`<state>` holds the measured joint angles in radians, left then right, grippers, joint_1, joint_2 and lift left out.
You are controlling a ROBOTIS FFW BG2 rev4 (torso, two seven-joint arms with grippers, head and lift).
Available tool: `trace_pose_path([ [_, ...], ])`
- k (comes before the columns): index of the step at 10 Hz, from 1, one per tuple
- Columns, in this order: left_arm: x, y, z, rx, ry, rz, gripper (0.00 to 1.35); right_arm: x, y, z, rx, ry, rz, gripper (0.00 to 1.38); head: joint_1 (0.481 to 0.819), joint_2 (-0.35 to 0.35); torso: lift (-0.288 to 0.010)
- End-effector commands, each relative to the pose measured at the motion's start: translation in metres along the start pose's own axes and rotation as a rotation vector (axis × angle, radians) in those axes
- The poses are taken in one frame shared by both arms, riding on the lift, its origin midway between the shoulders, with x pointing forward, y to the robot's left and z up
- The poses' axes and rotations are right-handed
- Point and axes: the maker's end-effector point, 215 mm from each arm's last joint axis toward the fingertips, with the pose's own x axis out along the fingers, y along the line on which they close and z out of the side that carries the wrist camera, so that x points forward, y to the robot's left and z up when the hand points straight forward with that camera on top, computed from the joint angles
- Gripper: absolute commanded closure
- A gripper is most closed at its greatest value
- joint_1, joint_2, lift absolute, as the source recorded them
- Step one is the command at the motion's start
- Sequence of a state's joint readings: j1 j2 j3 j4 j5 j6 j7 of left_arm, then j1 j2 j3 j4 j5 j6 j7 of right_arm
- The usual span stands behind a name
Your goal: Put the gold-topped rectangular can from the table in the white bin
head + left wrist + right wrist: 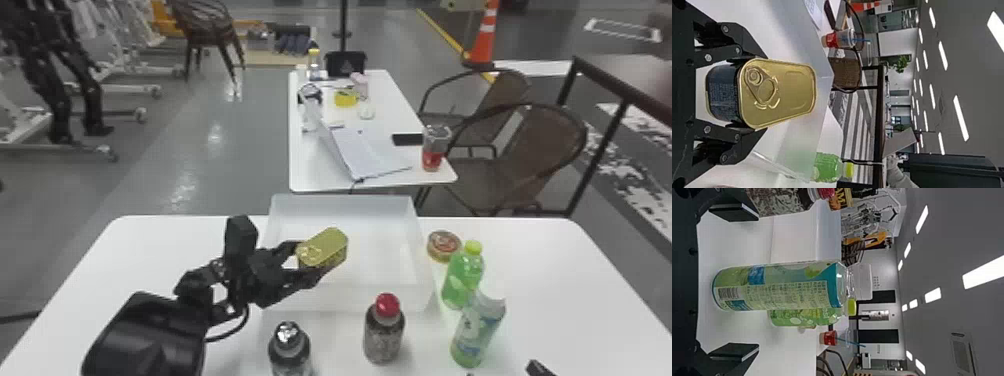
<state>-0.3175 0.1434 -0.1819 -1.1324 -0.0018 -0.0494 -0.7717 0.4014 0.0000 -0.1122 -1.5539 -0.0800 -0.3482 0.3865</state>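
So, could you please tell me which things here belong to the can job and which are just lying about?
For the job:
gold-topped can
left gripper, holding it
white bin

Just lying about:
round can
red-capped bottle
silver-capped bottle
yellow-capped green bottle
white-capped bottle

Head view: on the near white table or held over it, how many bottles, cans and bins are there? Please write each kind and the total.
Bottles: 4 (silver-topped bottle, red-capped bottle, yellow-capped bottle, white-capped bottle)
Cans: 2 (gold-topped rectangular can, held over the bin; round can)
Bins: 1
Total: 7
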Motion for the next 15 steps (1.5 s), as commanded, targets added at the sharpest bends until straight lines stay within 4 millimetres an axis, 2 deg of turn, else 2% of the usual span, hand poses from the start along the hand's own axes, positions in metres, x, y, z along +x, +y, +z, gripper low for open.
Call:
trace_pose_path([
  [1, -0.002, 0.006, 0.002, 0.011, -0.006, 0.014, 0.29, 0.0, 0.0, 0.0, 0.002, 0.0, -0.001, 0.13, 0.549, 0.0, -0.1],
  [2, -0.003, 0.009, 0.004, 0.021, -0.009, 0.023, 0.09, 0.0, -0.001, 0.0, 0.002, 0.0, -0.002, 0.13, 0.549, 0.0, -0.1],
  [5, -0.012, 0.019, 0.02, 0.011, -0.071, 0.054, 0.13, -0.003, 0.0, -0.002, 0.007, 0.004, -0.004, 0.13, 0.549, 0.0, -0.1],
  [6, -0.029, 0.029, 0.028, 0.001, -0.109, 0.094, 0.13, -0.003, 0.0, -0.001, 0.006, 0.001, -0.004, 0.13, 0.549, 0.0, -0.1],
  [8, -0.085, 0.055, 0.033, -0.051, -0.19, 0.265, 0.13, -0.004, 0.0, 0.0, 0.004, 0.001, -0.003, 0.13, 0.549, 0.0, -0.1],
  [9, -0.114, 0.062, 0.019, -0.113, -0.21, 0.352, 0.13, -0.005, 0.0, 0.001, 0.001, 0.0, -0.003, 0.13, 0.549, 0.0, -0.1],
  [11, -0.172, 0.067, 0.006, -0.147, -0.236, 0.53, 0.13, -0.006, 0.0, 0.004, -0.007, -0.003, -0.005, 0.13, 0.549, 0.0, -0.1],
  [13, -0.222, 0.062, -0.021, -0.177, -0.218, 0.697, 0.13, -0.011, -0.003, 0.003, -0.005, 0.0, -0.023, 0.13, 0.549, 0.0, -0.1],
  [15, -0.256, 0.043, -0.049, -0.205, -0.194, 0.801, 0.13, -0.014, -0.004, 0.004, -0.006, 0.001, -0.035, 0.13, 0.549, 0.0, -0.1],
])
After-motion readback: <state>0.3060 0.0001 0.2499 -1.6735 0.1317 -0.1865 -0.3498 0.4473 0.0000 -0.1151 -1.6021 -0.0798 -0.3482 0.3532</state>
